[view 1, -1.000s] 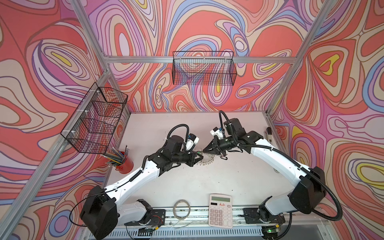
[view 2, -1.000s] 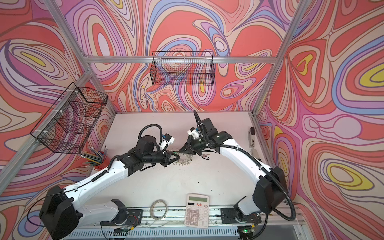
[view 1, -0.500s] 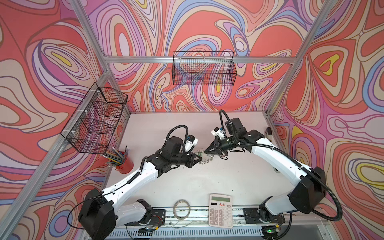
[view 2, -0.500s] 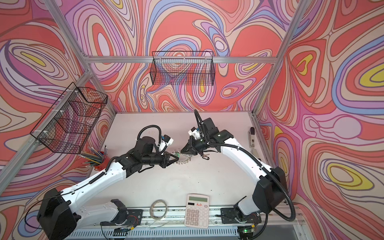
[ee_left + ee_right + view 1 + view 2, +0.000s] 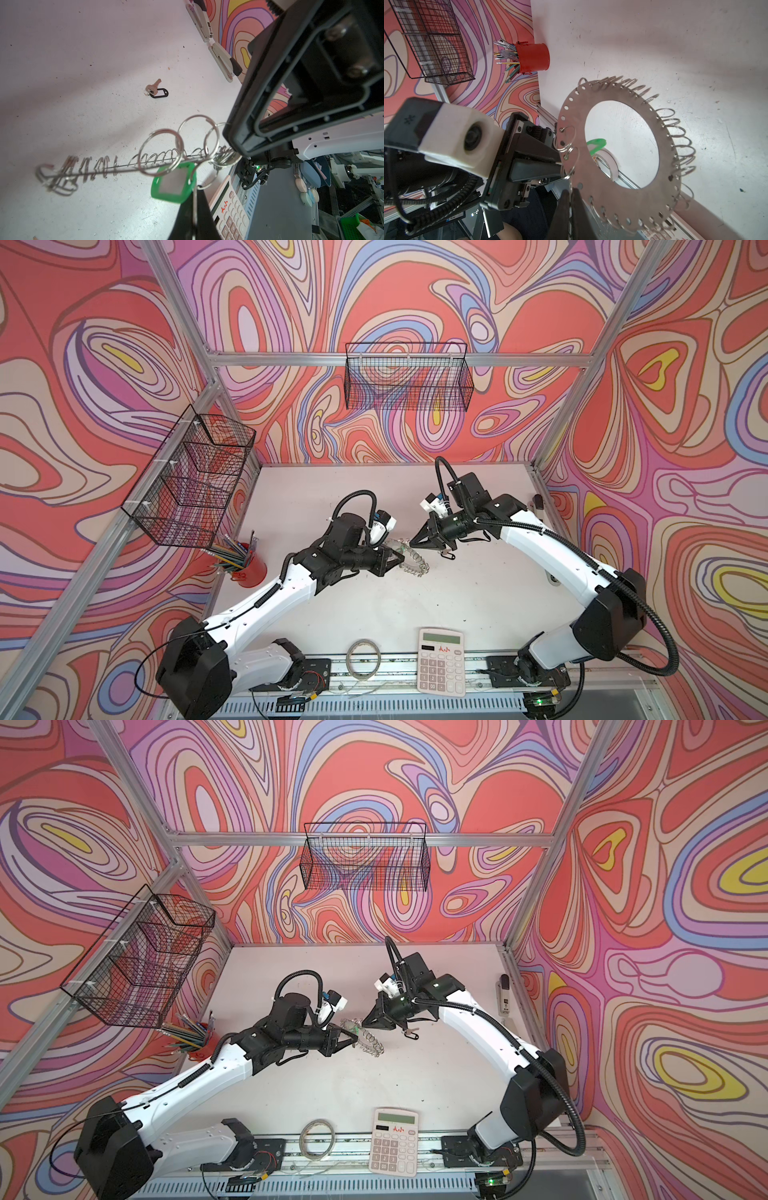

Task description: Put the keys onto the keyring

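keyring [image 5: 413,562]: held tilted over mid-counter [image 5: 374,614] | right end effector [image 5: 411,543]: clamped narrow on its rim, 12 o'clock side | left end effector [image 5: 401,560]: at 9 o'clock, pinched shut on green-tag key [image 5: 173,184], tag against the wire loops [image 5: 158,160] | black-tag key [image 5: 446,554]: flat on counter, 3 o'clock of keyring, apart

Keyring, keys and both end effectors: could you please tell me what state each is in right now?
keyring: tilted, gripped at its rim.
green-tagged key: gripped beside the keyring; whether it is threaded on a loop is unclear.
black-tagged key: lying loose on the table, untouched.
left end effector: shut on the green-tagged key.
right end effector: shut on the keyring.
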Controlling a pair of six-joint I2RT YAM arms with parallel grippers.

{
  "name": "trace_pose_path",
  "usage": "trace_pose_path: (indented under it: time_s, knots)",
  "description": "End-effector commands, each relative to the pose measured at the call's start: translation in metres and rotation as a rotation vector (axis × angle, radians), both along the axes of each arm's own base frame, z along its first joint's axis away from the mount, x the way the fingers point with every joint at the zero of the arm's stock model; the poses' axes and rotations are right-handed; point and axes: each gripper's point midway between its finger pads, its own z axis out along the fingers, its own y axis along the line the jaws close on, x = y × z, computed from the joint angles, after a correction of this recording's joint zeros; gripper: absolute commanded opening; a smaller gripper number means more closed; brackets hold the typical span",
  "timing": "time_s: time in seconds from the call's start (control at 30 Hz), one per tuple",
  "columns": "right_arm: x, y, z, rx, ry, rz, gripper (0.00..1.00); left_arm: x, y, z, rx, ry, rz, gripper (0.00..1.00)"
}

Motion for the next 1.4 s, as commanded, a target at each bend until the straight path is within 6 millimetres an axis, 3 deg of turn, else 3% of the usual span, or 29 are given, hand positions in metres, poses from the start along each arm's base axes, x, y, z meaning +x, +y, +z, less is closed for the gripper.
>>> trace_pose_path:
  time_s: [0.0,0.13,0.3,0.47,0.67,0.87,1.07,1.37]
  knots:
    - [0.005,-0.001,0.013,0.027,-0.028,0.006,0.00,-0.001,0.008,-0.009,0.043,0.047,0.023,0.15]
    - [0.007,-0.001,0.010,0.021,-0.013,-0.005,0.00,-0.008,0.026,-0.001,0.076,0.003,0.068,0.41]
    - [0.012,-0.002,0.009,-0.011,-0.011,-0.024,0.00,-0.018,0.039,0.035,0.056,-0.110,0.065,0.51]
    - [0.016,-0.003,0.008,-0.031,-0.004,-0.052,0.00,-0.013,0.032,0.071,0.060,-0.220,0.029,0.50]
    - [0.022,-0.004,0.023,-0.002,0.009,-0.136,0.00,0.010,0.021,0.076,0.235,-0.428,0.040,0.42]
    - [0.018,-0.004,0.031,0.023,0.022,-0.145,0.00,0.015,0.008,0.095,0.283,-0.838,0.014,0.36]
    - [0.016,-0.001,0.039,0.061,0.033,-0.148,0.00,0.004,-0.007,0.094,0.297,-1.073,-0.092,0.31]
    - [0.014,0.001,0.044,0.092,0.035,-0.141,0.00,0.015,-0.014,0.098,0.324,-1.173,-0.063,0.30]
